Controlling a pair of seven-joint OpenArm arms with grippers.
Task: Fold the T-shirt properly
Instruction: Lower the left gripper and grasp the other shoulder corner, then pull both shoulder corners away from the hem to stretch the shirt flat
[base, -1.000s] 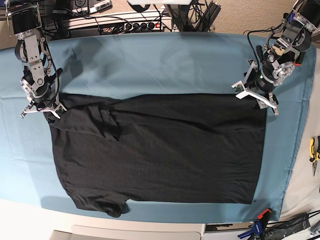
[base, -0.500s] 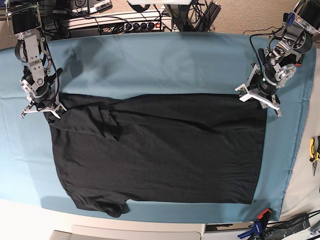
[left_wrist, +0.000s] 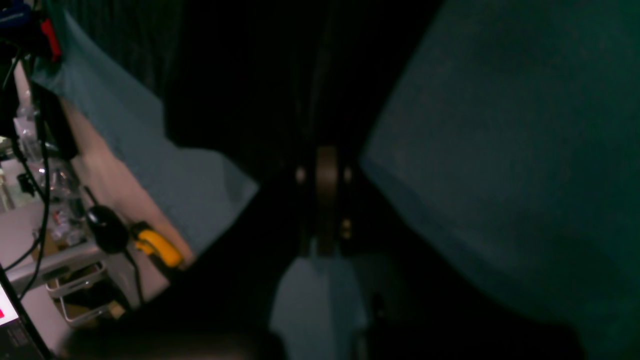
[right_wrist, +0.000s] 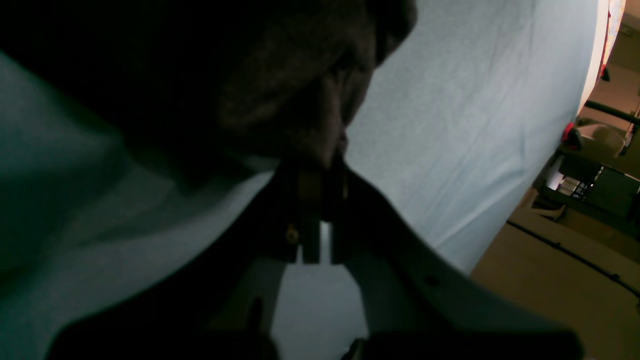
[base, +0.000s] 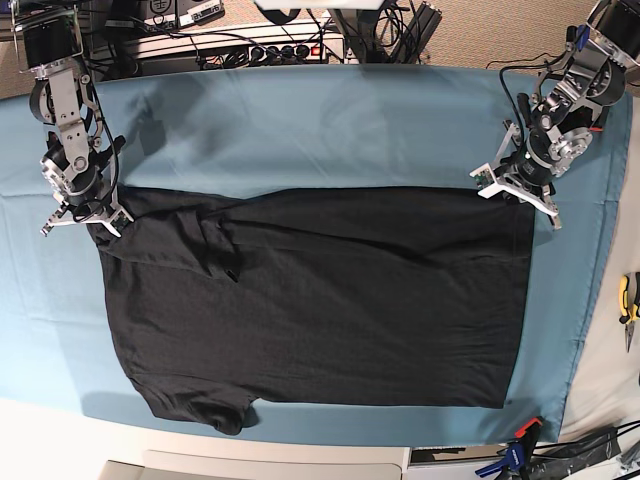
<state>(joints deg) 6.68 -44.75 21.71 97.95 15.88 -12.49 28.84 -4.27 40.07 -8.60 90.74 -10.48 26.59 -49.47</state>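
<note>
left gripper (left_wrist: 322, 200) tips lost in near-black t-shirt (left_wrist: 240, 90) fabric, yellow-handled tool (base: 628, 305) cut off at frame edge

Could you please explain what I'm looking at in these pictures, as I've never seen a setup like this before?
This is a robot with two arms, each ending in a two-fingered gripper. The base view looks down from above; the two dark close-ups come from cameras mounted on each wrist, looking along the fingers. A black T-shirt lies flat on a teal cloth covering the table. The right gripper, on the overhead view's left, is shut on one top corner of the shirt. The left gripper, on that view's right, is shut at the other top corner; its close-up is too dark to confirm that it holds fabric. Yellow-handled pliers lie off the cloth's edge.
</note>
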